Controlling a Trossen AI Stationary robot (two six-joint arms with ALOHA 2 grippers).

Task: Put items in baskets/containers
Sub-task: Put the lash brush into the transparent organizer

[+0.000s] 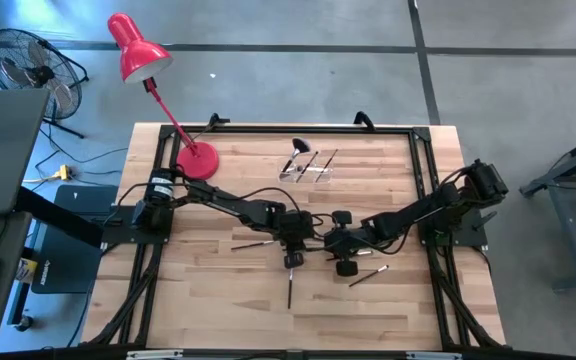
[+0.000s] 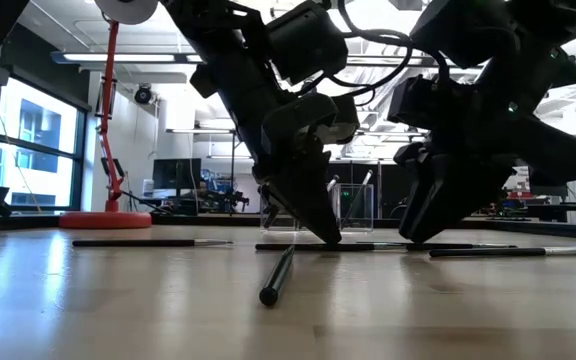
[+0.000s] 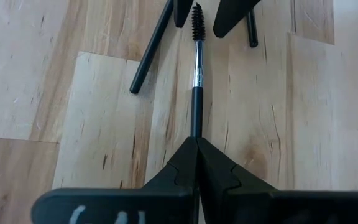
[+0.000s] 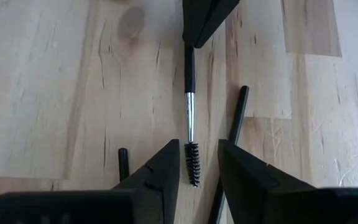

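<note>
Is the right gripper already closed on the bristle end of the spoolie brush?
No. In the right wrist view the right gripper is open, its fingers standing either side of the spoolie brush with gaps showing.

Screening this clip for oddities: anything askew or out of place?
Several brushes lie scattered on the table. Left gripper is shut on a spoolie brush while the open right gripper straddles its bristle end, both arms on one brush.

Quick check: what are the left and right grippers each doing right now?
Left gripper: shut on the handle of the spoolie brush lying on the table.
Right gripper: open, fingers either side of that brush's bristle head, not gripping it.
</note>
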